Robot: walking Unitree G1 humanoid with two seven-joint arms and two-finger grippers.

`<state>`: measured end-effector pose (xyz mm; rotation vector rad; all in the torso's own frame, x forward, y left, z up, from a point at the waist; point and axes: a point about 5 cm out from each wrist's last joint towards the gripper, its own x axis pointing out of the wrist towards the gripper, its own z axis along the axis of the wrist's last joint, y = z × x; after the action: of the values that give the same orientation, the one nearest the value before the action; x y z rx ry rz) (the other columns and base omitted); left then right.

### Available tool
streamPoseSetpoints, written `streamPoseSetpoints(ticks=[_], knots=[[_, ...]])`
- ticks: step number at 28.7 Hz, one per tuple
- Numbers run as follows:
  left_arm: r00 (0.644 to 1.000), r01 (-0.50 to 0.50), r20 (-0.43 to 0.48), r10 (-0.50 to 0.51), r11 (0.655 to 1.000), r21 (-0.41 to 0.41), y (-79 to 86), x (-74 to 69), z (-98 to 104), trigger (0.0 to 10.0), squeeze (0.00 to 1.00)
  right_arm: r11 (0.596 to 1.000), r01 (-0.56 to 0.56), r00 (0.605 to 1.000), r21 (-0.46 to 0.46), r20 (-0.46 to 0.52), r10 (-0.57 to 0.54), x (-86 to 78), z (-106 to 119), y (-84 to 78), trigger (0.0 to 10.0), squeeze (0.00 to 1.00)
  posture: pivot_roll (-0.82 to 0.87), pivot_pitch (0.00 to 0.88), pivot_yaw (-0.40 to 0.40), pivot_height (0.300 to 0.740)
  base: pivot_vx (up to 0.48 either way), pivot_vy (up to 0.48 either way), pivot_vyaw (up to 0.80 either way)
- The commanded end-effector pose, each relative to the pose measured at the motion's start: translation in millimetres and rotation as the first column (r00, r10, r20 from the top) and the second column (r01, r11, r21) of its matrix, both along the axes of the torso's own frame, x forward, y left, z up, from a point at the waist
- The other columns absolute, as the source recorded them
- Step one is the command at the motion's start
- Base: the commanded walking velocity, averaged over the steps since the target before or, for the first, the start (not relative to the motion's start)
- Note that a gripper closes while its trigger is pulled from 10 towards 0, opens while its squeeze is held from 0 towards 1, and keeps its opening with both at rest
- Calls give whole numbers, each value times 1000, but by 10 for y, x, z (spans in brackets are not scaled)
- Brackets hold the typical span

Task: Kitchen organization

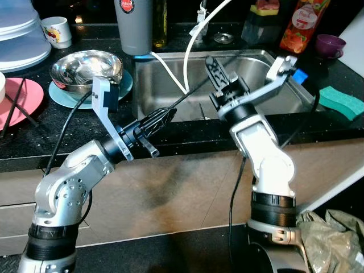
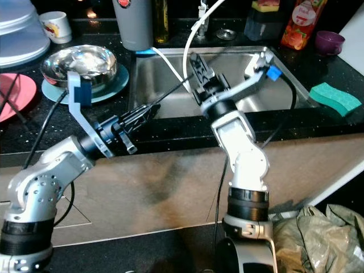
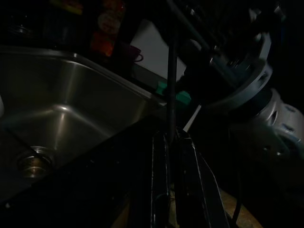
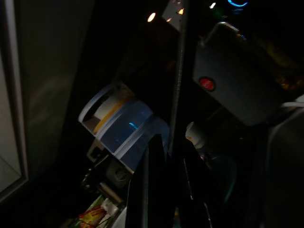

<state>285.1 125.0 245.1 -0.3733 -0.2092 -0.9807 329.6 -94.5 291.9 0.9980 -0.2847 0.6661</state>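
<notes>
A steel bowl (image 1: 85,68) sits on a teal plate (image 1: 126,84) on the black counter, left of the steel sink (image 1: 170,79). Further left lies a pink plate (image 1: 31,96) with dark chopsticks (image 1: 17,105) across it. A green sponge (image 1: 341,101) rests on the counter right of the sink. My left gripper (image 1: 169,115) is shut on a dark stick, pointing over the sink's front left corner. My right gripper (image 1: 210,61) is raised above the middle of the basin, fingers together and holding a dark stick. The left wrist view looks into the basin and its drain (image 3: 31,161).
A grey canister (image 1: 133,28), a white mug (image 1: 57,31) and stacked white dishes (image 1: 20,37) stand at the back left. A red bottle (image 1: 301,25) and a purple cup (image 1: 330,44) stand back right. A white hose (image 1: 170,71) hangs into the sink. Crumpled bags (image 1: 330,239) lie on the floor.
</notes>
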Motion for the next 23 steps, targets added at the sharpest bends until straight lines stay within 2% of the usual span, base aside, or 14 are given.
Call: streamPoseSetpoints(ticks=[1,8,9,15,16,17,19,20,21,22,23], knots=[[999,26,40,-26,1000,-13,13,-41,71,0,0,1000,25,998,0,-61,-25,29,-110,4,0,0,5,87,-34,740,0,0,0],[999,6,49,-6,1000,-2,19,-27,76,0,0,1000,19,998,16,-62,-18,27,-101,9,0,0,6,86,-34,740,0,0,0],[999,-26,46,26,1000,-3,39,2,78,10000,1000,1000,20,998,19,-63,-19,29,-98,7,0,0,8,85,-33,740,0,0,0],[991,-123,47,124,992,-10,110,86,106,10000,1000,998,43,997,50,-71,-39,61,-78,-51,0,0,10,92,-34,740,0,0,0],[990,-136,43,137,990,-19,129,98,112,10000,863,997,50,996,58,-72,-45,71,-71,-69,0,0,10,92,-34,740,0,0,0],[988,-149,43,150,989,-20,146,106,117,10000,0,996,63,996,63,-71,-59,89,-58,-97,0,0,8,96,-34,740,0,0,0],[987,-155,45,156,988,-15,163,109,120,10000,0,994,82,995,69,-68,-77,118,-36,-135,0,0,9,98,-33,740,0,0,0],[976,-208,56,208,978,-3,208,144,121,10000,0,992,121,992,47,-53,-118,162,-14,-166,0,0,6,99,-31,740,0,0,0],[976,-208,56,208,978,-3,208,144,121,10000,0,992,121,992,47,-53,-118,162,-14,-166,0,0,6,99,-31,740,0,0,0],[956,-289,66,287,957,21,273,203,116,10000,0,983,183,982,7,-45,-183,234,0,-200,0,0,5,100,-30,740,0,0,0],[923,-380,97,372,922,72,333,271,104,10000,0,965,258,965,-48,-37,-260,314,5,-237,0,0,7,100,-31,740,0,0,0]])
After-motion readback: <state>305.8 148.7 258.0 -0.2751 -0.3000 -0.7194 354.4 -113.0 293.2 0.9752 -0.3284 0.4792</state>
